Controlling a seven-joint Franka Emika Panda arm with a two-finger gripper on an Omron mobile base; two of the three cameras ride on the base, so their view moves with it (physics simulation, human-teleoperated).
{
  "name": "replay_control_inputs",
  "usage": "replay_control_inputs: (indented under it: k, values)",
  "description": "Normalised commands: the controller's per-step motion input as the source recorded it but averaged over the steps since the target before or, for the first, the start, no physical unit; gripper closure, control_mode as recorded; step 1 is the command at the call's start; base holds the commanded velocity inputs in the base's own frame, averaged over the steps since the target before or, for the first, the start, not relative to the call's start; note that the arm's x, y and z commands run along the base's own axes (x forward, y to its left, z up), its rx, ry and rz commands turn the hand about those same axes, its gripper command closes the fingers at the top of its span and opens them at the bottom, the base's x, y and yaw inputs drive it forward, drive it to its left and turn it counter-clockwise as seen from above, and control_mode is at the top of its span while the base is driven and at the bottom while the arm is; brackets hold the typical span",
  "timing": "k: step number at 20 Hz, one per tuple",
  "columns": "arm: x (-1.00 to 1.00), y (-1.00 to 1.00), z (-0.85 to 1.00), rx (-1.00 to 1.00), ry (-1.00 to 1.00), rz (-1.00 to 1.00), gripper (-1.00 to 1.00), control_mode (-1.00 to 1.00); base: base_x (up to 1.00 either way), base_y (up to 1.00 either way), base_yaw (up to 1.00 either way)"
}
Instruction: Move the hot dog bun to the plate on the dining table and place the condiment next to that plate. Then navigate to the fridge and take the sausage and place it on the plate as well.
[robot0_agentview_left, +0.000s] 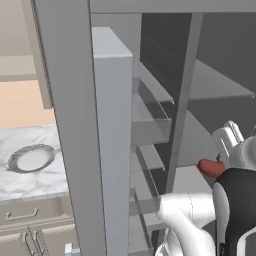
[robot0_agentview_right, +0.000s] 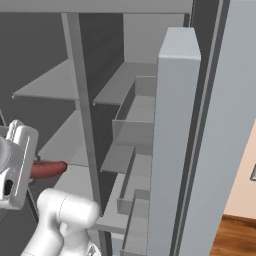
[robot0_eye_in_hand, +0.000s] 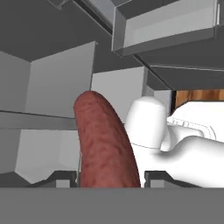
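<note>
The pinkish-brown sausage (robot0_eye_in_hand: 105, 140) stands between my gripper's (robot0_eye_in_hand: 111, 177) two dark fingertips (robot0_eye_in_hand: 61, 177), which are shut on it. In the left base view the sausage (robot0_agentview_left: 212, 167) pokes out from my white hand just above a grey shelf (robot0_agentview_left: 190, 181) inside the open fridge (robot0_agentview_left: 165, 75). From the right base view the sausage (robot0_agentview_right: 48, 170) sticks out to the right of the hand, in front of the fridge (robot0_agentview_right: 100, 80) shelves. The bun, condiment and dining table are out of view.
The open fridge door (robot0_agentview_left: 112, 130) with its grey bins (robot0_agentview_right: 137, 125) stands close beside the arm. A marble counter (robot0_agentview_left: 30, 182) with a small silvery dish (robot0_agentview_left: 31, 157) lies to the left, drawers beneath it. Wood floor (robot0_agentview_right: 235, 235) shows at the far right.
</note>
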Motion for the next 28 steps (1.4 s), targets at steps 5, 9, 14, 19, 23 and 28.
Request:
replay_control_inputs:
  k: [5, 9, 14, 19, 23, 28]
  values:
    - [0.0, 0.0, 0.0, 0.0, 0.0, 0.0, 1.0, 1.0, -0.68, 0.01, -0.21]
    - [0.0, 0.0, 0.0, 0.0, 0.0, 0.0, 1.0, 1.0, -0.87, 0.05, -0.44]
    - [0.0, 0.0, 0.0, 0.0, 0.0, 0.0, 1.0, 1.0, -0.86, 0.05, -0.61]
    - [0.0, 0.0, 0.0, 0.0, 0.0, 0.0, 1.0, 1.0, -0.61, 0.04, -0.8]
    - [0.0, 0.0, 0.0, 0.0, 0.0, 0.0, 1.0, 1.0, -0.49, 0.03, -0.85]
    - [0.0, 0.0, 0.0, 0.0, 0.0, 0.0, 1.0, 1.0, -0.4, 0.02, -0.88]
